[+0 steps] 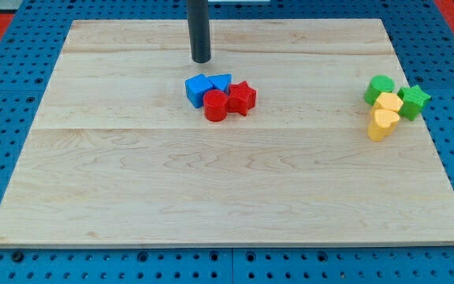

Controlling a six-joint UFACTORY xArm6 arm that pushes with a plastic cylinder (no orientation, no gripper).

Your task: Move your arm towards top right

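My tip [201, 60] is the lower end of a straight dark rod that stands upright, its long axis running vertically out of the view's top edge. This tool has no jaws, so it grips nothing; it is a bare pusher resting over the bench [227, 205], in the upper part of the board and a little left of centre. The tip touches no block.

Just below the tip, near but apart from it, sits a tight cluster of four. The blue cube [198, 89] lies at the cluster's left, with a second blue block [221, 81], shape unclear, just beside it to the view's right. The red cylinder [216, 105] stands in front of these two, and the red star [242, 98] presses against its right side.

Well apart, near the view's right edge, is a second cluster: a green cylinder [381, 87], a green star [414, 99], a yellow block [388, 103] between them, and a yellow heart-like block [382, 125] below it.
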